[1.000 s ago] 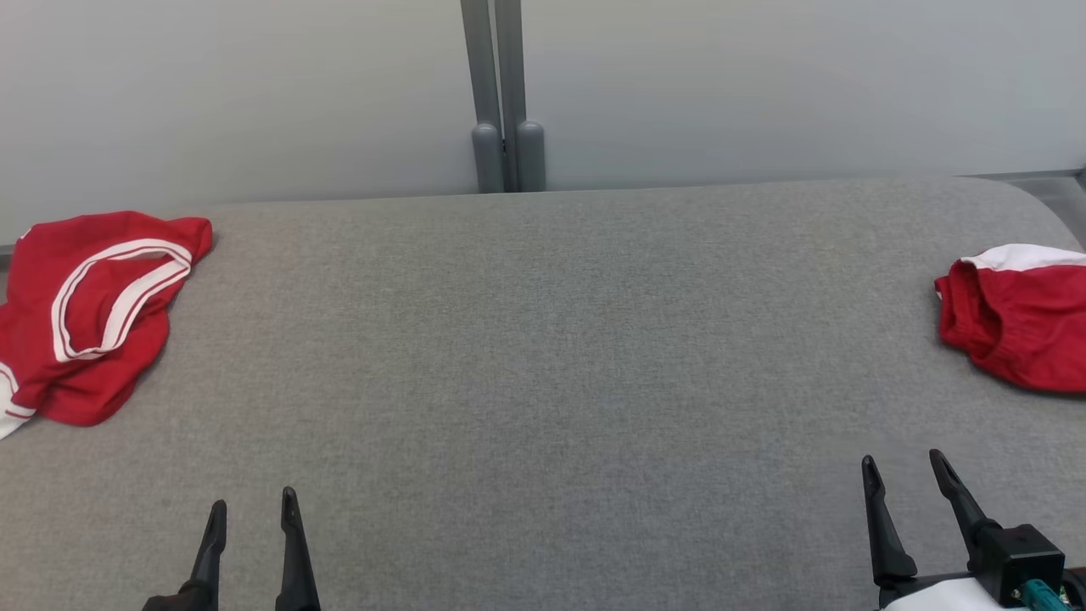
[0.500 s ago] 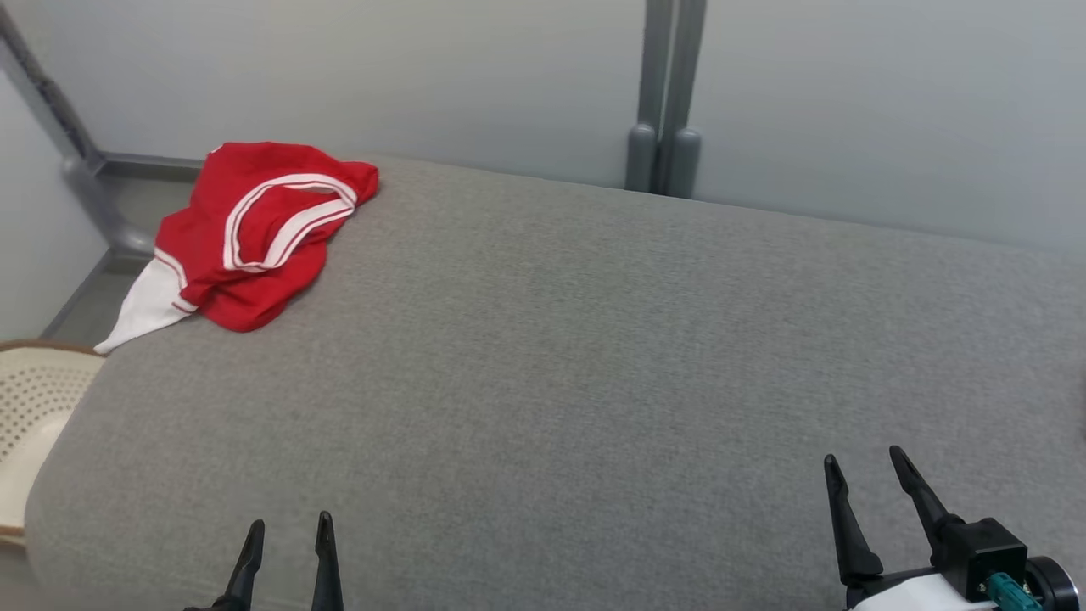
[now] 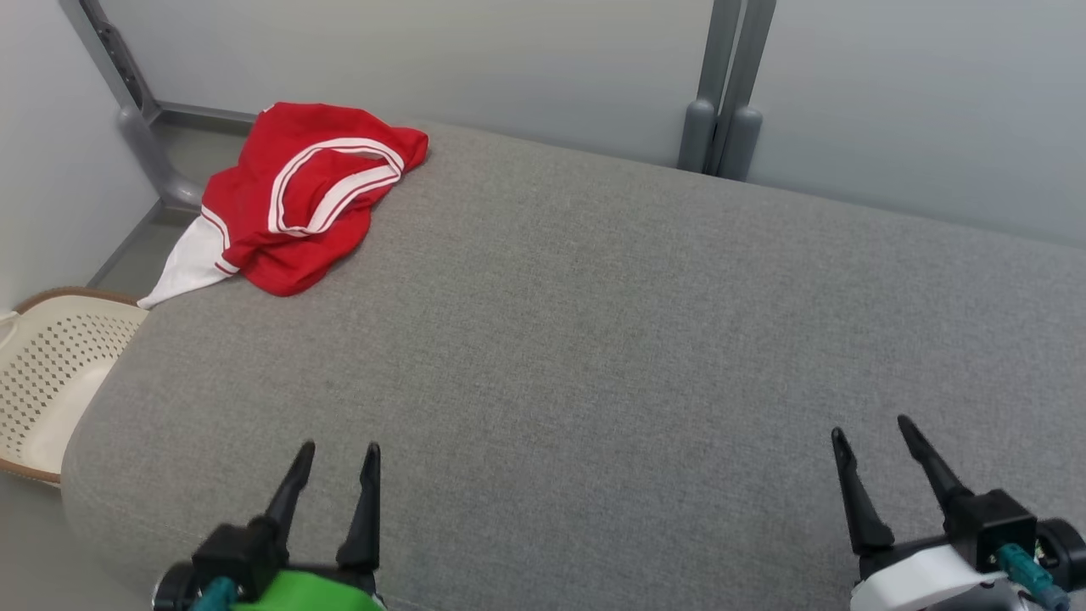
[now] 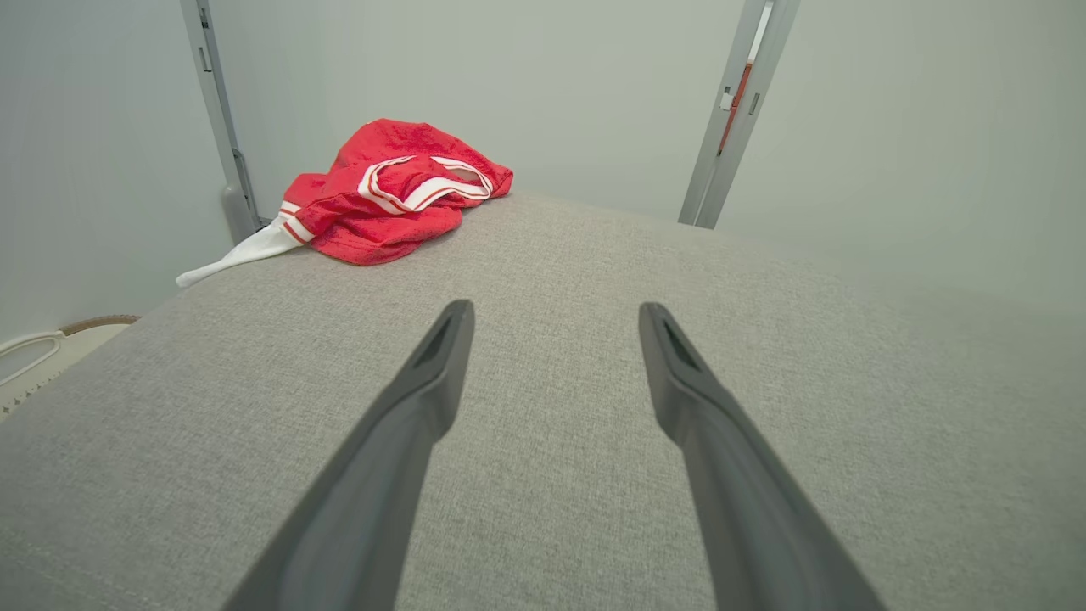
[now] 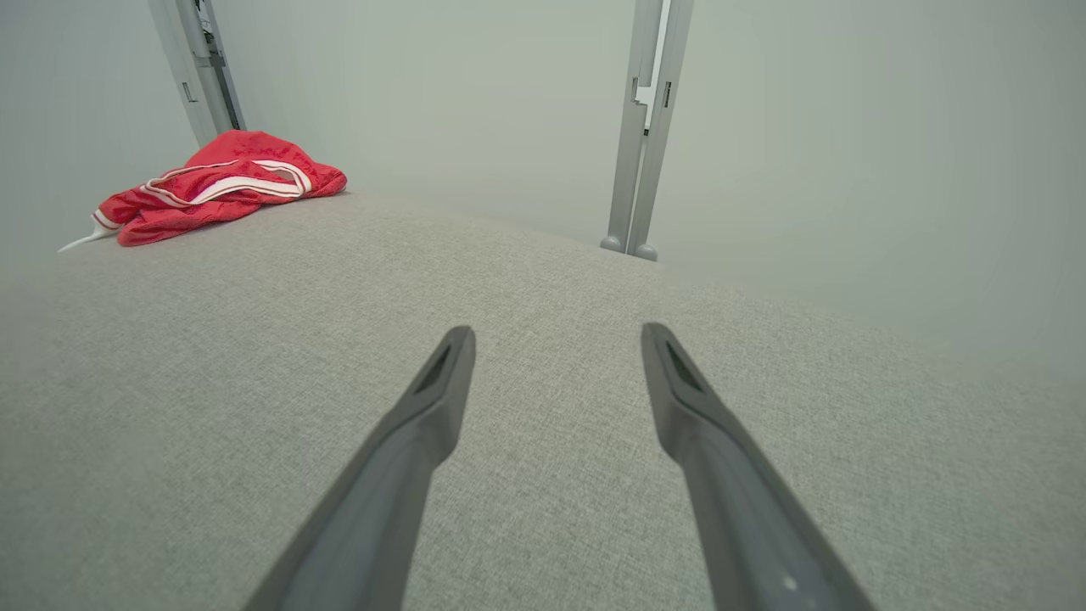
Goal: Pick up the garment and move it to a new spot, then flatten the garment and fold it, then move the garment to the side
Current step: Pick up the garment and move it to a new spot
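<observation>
1. Head view: the garment (image 3: 310, 199), red with white trim, is lying crumpled at the far left corner of the grey padded surface (image 3: 594, 339), with a white bit drooping over the left edge. There's a cream perforated basket (image 3: 51, 373) down beside that edge. The left gripper (image 3: 339, 447) sits at the near edge with its fingers spread apart and nothing between them. Same deal for the right gripper (image 3: 871, 427) over at the near right. Both are well apart from the garment.
2. Left wrist view: the two dark fingers are wide apart over bare grey fabric, gripping nothing. The garment is up ahead and to the left, well clear of the tips, near a grey post (image 4: 225, 153).
3. Right wrist view: fingers splayed again, with plain grey surface between them and nothing held. The garment is a small red heap way off at the upper left.
</observation>
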You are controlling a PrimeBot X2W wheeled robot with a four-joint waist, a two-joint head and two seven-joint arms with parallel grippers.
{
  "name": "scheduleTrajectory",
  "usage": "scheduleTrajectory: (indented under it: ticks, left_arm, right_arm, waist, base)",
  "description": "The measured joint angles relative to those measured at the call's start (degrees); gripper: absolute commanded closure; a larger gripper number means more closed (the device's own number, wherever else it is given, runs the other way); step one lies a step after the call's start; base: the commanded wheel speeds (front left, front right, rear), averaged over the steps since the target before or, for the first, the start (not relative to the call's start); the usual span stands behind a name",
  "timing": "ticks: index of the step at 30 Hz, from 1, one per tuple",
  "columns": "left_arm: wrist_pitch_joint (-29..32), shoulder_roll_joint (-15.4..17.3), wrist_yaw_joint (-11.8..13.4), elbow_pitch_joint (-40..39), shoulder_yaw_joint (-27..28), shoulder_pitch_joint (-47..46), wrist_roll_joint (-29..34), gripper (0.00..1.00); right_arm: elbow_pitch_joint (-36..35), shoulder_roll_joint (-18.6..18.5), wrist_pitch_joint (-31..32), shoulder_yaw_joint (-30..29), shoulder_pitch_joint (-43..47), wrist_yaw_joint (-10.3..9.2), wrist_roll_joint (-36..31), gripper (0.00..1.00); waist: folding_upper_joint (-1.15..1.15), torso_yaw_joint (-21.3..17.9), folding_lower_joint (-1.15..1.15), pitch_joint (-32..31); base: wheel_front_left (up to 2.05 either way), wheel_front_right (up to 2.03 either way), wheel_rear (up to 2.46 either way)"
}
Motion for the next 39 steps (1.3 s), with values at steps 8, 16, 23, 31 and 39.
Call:
scheduleTrajectory:
  ticks: [8, 16, 23, 31, 39]
  left_arm:
    - [3.4, 8.1, -0.3, 11.1, -3.1, -23.9, -10.0, 0.0]
    - [9.5, 14.5, -0.2, 22.0, -0.9, -43.6, -15.0, 0.0]
    - [11.6, 18.4, 0.5, 35.7, 1.8, -52.9, -16.1, 0.0]
    - [8.5, 19.8, 0.1, 45.3, 3.6, -59.7, -19.0, 0.0]
    - [9.0, 21.4, 0.5, 53.5, 2.7, -62.7, -19.0, 0.0]
  right_arm:
    - [-2.0, -5.9, 0.0, -0.7, -7.2, 0.0, 0.7, 0.0]
    - [-3.4, -9.4, 0.0, 0.1, -11.3, 0.0, 1.8, 0.0]
    - [-5.5, -12.5, 0.0, -0.9, -11.7, -0.01, 2.8, 0.0]
    - [-10.6, -13.7, -0.5, -3.5, -9.1, 0.02, 3.8, 0.0]
    - [-12.2, -14.1, -0.9, -3.4, -8.6, 0.03, 4.2, 0.0]
  waist:
    - [0.0, -1.6, 0.0, 8.5]
    - [0.0, -4.8, 0.0, 20.1]
    - [0.0, -7.9, 0.01, 28.8]
    - [0.0, -11.1, 0.01, 35.7]
    - [0.0, -12.1, 0.0, 37.8]
  base:
    - [0.0, 0.0, 0.0]
    - [0.0, 0.0, 0.0]
    - [0.0, 0.0, 0.0]
    - [0.0, 0.0, 0.0]
    - [0.0, 0.0, 0.0]
